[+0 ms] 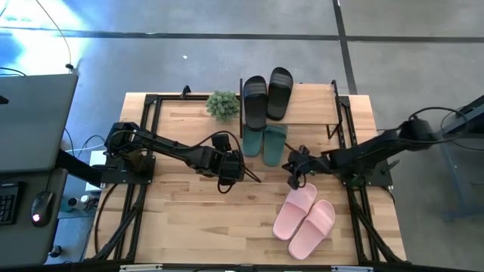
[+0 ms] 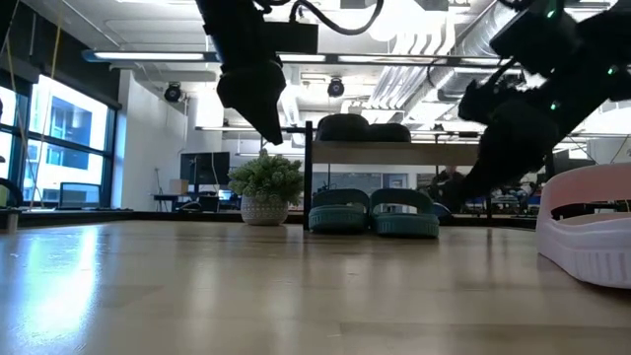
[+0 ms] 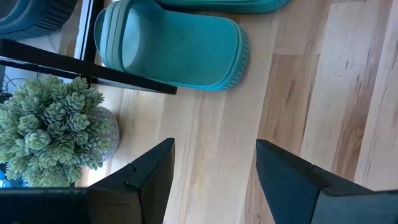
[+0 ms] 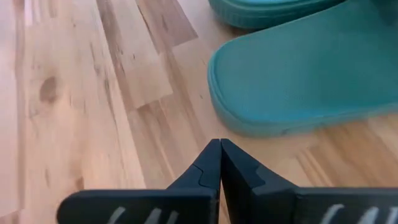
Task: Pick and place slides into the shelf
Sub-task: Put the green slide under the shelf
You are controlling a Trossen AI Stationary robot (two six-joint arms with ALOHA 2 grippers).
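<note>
A light wooden desk (image 1: 189, 219) seen from above, with a low shelf (image 1: 318, 113) at its far edge. The black pair of slides (image 1: 266, 97) lies on the shelf's top board, and the teal-green pair (image 1: 264, 142) sits on the desk under and just in front of that board, beside a small potted plant (image 1: 223, 104). The pale pink pair (image 1: 305, 217) lies on the open desk near the front right, not yet put away, but the teal slides still seem to be the step in hand. The left gripper (image 1: 243, 169) hangs near the teal pair with its fingers spread and empty; the right gripper (image 1: 295, 169) hangs between the teal and pink pairs, fingers clenched on nothing. The next move probably calls for the right arm to push the right teal slide further in under the shelf
</note>
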